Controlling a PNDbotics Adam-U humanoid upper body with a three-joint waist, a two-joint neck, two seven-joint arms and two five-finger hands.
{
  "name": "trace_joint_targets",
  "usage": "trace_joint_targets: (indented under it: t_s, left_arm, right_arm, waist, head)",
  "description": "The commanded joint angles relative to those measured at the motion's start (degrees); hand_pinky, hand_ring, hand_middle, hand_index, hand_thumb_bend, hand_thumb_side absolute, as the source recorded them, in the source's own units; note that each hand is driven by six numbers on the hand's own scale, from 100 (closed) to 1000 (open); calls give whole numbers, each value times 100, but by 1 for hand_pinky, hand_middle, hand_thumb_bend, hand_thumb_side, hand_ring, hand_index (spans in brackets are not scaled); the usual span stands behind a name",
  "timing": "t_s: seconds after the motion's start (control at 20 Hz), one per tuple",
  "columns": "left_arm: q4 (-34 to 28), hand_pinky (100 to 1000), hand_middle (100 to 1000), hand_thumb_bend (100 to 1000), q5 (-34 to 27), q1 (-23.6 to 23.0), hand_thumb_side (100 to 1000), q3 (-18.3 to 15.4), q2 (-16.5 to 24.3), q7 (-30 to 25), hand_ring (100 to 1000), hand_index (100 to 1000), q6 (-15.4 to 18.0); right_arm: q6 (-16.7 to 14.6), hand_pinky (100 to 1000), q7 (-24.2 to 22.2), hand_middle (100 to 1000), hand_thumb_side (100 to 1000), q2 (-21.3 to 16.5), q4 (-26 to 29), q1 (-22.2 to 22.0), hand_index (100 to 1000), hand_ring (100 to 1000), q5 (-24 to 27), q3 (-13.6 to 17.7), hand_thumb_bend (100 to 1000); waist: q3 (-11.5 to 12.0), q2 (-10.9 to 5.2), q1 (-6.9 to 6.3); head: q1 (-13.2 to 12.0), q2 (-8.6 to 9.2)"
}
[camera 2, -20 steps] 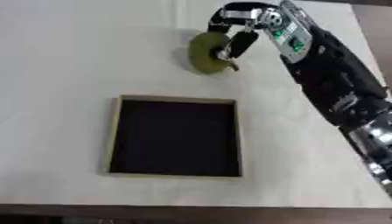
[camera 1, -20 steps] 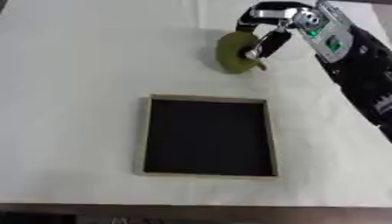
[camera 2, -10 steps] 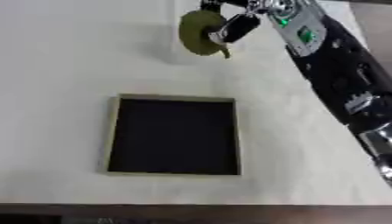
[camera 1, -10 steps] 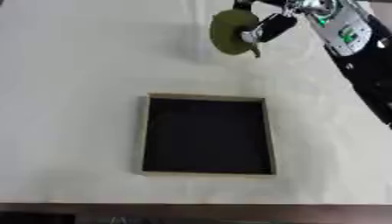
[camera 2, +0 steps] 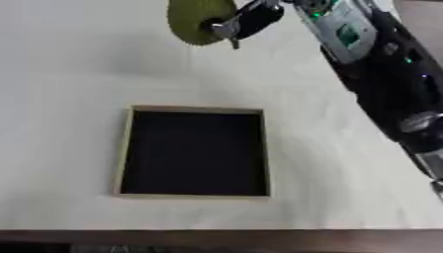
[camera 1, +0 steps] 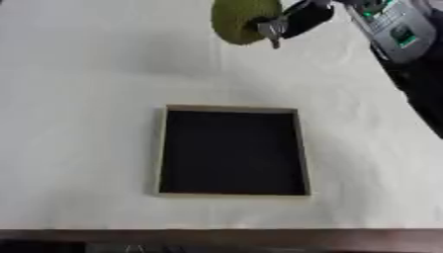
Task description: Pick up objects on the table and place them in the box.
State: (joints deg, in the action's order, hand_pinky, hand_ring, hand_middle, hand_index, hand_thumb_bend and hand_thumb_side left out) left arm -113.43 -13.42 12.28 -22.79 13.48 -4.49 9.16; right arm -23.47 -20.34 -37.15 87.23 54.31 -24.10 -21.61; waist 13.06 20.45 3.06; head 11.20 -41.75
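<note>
the carry step was in hand: the right hand (camera 1: 298,19) was clenched round a round olive-green object (camera 1: 244,20), holding it in the air above the far side of the white tabletop (camera 1: 86,89), well beyond the box (camera 1: 232,151). the next move called for bringing the object over the box's opening and lowering it before letting go. the shallow wooden-rimmed box showed only its dark floor, nothing inside. the left hand was out of sight.
</note>
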Motion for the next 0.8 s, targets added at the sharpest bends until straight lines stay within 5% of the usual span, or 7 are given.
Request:
trace_joint_targets:
  t_s: [0.05, 0.55, 0.8]
  left_arm:
    - [-116, 697, 763, 100, -24, 38, 610, -12, 76, -5, 745, 757, 14]
    - [-116, 697, 764, 100, -33, 63, 611, -2, 72, -19, 746, 757, 4]
    - [-116, 697, 764, 100, -40, 91, 610, -6, 68, -19, 746, 757, 3]
  right_arm:
    - [-92, 774, -15, 363, 100, -6, 545, 2, 540, 486, -193, -204, 165]
    - [594, 762, -621, 374, 104, 160, 1816, -722, 540, 494, -834, -801, 147]
    - [1033, 755, -1052, 379, 138, 189, 2357, -1221, 550, 497, -815, -809, 100]
  waist:
    - [-6, -135, -35]
    - [7, -130, -15]
    - [25, -114, -9]
  head:
    - [-10, -8]
    - [5, 4]
    - [31, 22]
